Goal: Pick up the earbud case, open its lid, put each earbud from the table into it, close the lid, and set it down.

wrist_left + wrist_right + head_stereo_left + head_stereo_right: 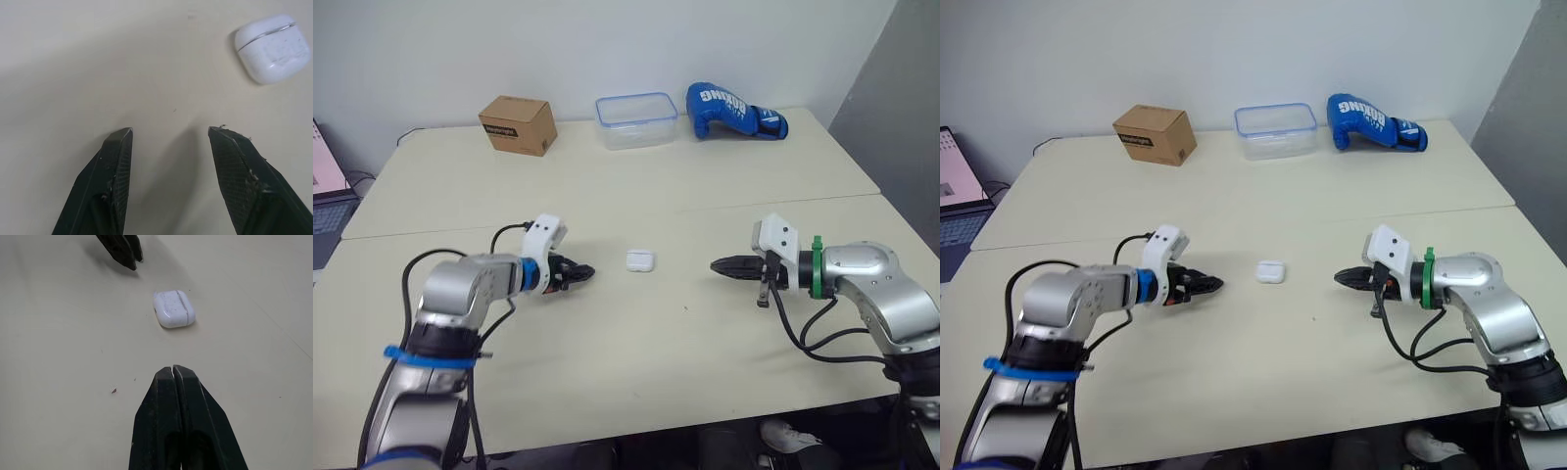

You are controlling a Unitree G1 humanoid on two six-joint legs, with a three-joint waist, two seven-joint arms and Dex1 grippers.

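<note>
Lying closed on the worktop (656,372) between the arms, the case (639,260) sits near the left gripper (586,272), whose fingers are spread; the right gripper (718,264) has its fingers pressed together, holding nothing. The case looks light, hard and glossy, so likely slippery; pinching its broad sides below the lid seam seems safest.

Beige table (705,196) against white wall (558,49)
</note>
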